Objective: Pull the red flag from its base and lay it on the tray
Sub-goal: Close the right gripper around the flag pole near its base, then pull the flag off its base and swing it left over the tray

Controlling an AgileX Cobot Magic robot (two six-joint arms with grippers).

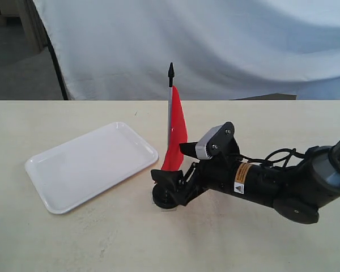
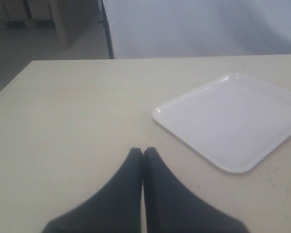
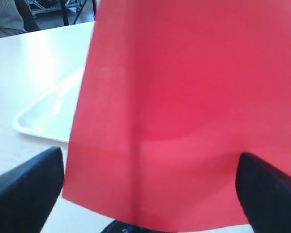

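Red cloth hung limp from the upright red flag [image 1: 177, 136], near the tray [image 1: 62, 181] on the surface [image 1: 102, 243]; the right fingers [image 1: 164, 178] sat low at its foot, partly hiding the base. Left wrist view: left fingers [image 2: 131, 179] were pressed together, holding nothing. Right wrist view: the right fingers stood spread wide either side of the cloth, gripping nothing. The light, floppy cloth would likely slip; the stiff thin pole [image 1: 170, 113] probably offered the surer hold.

I see a pale beige surface [image 1: 73, 243] under soft, even light; behind it a white sheet [image 1: 215, 45] hangs in loose folds; a black pole [image 1: 56, 62] slants along its left edge; grey floor [image 1: 17, 73] and wooden furniture [image 1: 33, 22] lie beyond.
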